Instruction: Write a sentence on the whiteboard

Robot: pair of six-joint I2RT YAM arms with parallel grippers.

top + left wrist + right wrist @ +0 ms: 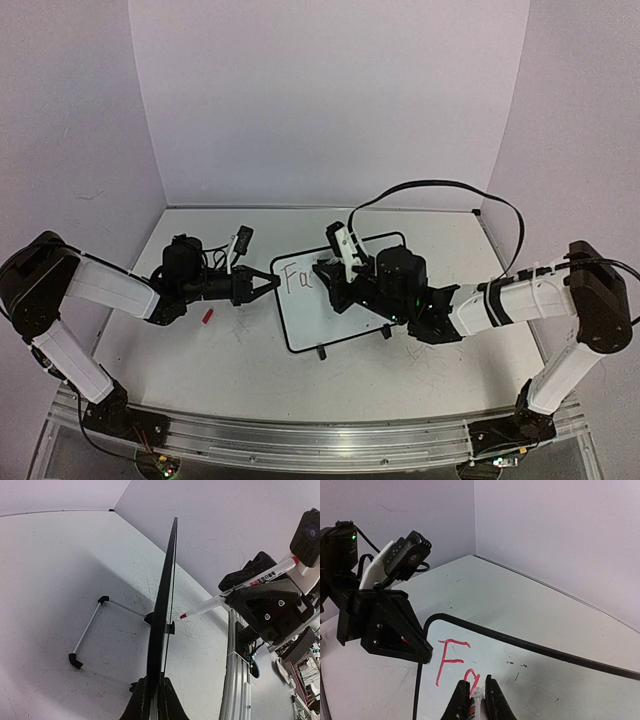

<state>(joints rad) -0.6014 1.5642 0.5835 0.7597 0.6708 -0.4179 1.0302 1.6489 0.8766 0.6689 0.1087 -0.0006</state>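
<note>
The whiteboard (310, 318), small and white with a thin black frame and rounded corners, stands propped on its feet mid-table (250, 385), with red "Fa" written at its far-left corner.

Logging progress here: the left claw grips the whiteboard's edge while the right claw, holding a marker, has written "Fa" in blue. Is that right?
Not quite: the lettering is red, not blue. The right wrist view shows red "Fa" on the whiteboard, just above the marker in the right claw. The left claw does grip the board's edge.
</note>
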